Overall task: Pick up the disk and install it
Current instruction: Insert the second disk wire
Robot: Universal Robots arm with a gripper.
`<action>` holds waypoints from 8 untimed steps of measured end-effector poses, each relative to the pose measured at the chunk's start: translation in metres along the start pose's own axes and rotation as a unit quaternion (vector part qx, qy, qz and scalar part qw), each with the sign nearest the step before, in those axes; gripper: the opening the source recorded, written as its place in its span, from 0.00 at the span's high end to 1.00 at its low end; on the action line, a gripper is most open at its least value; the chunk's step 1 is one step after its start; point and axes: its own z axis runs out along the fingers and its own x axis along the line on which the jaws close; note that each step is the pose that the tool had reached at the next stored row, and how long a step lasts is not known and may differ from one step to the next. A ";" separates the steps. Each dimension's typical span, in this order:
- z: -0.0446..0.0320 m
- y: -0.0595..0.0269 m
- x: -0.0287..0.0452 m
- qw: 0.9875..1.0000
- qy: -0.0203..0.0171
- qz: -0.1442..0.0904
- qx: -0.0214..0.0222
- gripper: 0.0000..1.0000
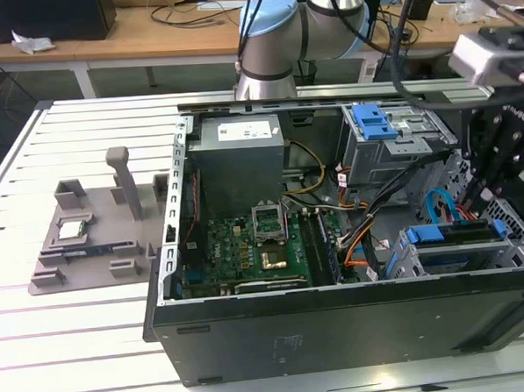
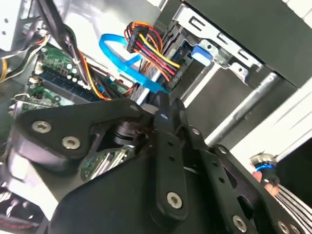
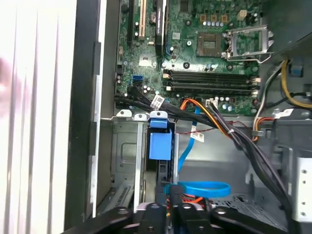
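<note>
The disk sits edge-up in the lower drive bay at the front right of the open computer case, its blue carrier bracket along the top. The first wrist view has the carrier's blue tab standing in the grey bay. My gripper hangs just above the disk's end nearest the exterior view's right. The black fingers meet in both wrist views, at the gripper and the gripper, shut with nothing visibly between them.
A blue data cable loops beside the fingers, and bundled power wires run close by. An upper drive cage with a blue latch stands behind the bay. The motherboard covers part of the case floor. A grey fixture tray lies outside.
</note>
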 end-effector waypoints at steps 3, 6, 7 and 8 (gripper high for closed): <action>-0.0158 0.0006 -0.0003 1.000 0.000 0.000 0.000 0.89; -0.0181 0.0007 -0.0002 1.000 0.000 0.000 0.000 0.89; -0.0181 0.0007 -0.0003 1.000 0.000 0.000 0.000 0.89; -0.0182 0.0007 -0.0003 1.000 0.000 0.000 0.000 0.89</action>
